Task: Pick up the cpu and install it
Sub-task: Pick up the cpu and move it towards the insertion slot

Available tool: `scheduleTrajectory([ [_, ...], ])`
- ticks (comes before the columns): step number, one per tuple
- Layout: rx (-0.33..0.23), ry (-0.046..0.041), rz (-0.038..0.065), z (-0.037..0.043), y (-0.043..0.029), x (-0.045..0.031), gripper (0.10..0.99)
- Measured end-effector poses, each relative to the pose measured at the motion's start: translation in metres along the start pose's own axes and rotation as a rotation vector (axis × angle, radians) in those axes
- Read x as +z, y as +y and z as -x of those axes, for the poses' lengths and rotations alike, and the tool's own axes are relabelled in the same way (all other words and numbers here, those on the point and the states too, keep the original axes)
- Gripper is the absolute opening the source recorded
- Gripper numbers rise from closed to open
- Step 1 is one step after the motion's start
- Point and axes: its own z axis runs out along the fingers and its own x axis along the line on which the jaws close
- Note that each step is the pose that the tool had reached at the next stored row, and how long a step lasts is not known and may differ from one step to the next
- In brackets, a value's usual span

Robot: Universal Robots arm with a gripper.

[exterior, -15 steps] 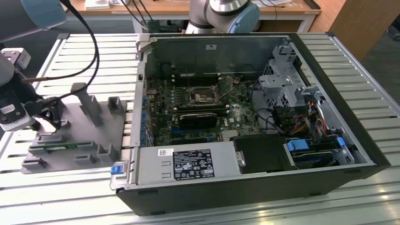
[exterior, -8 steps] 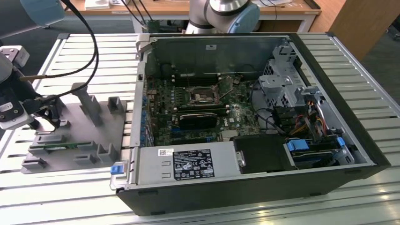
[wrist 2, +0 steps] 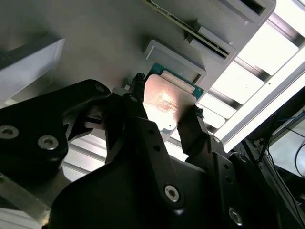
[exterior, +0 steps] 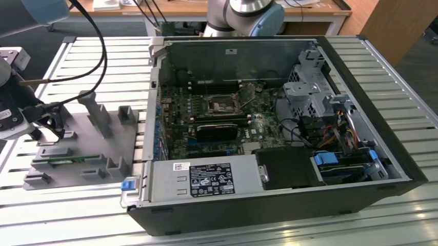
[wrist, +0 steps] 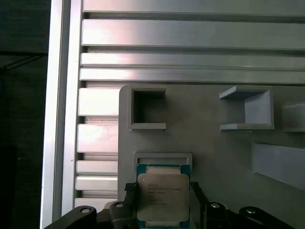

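**A:** How far along is it?

**B:** Early, I'd judge. The flat, square, silvery-topped cpu lies on the grey moulded plastic tray, at its ten o'clock corner in the exterior view. The black gripper is down around it. Whether it is clenched on the cpu or only set around it, I cannot tell.

**A:** And the containers?

**B:** The tray holds a long green memory stick toward seven o'clock. The open black computer case, at the tray's three o'clock, holds the green motherboard. The lifting and installing look undone.

The worktop is a bed of silvery aluminium slats running across the exterior view. Two things rest directly on it: a grey moulded parts holder toward the exterior view's left, and just beside it an open black computer case lying on its side.
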Motion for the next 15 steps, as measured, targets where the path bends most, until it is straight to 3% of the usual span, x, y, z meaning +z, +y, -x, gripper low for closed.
scheduleTrajectory([
  [15, 0.000, 0.0000, 0.000, 0.0001, 0.0007, -0.0082, 0.529],
])
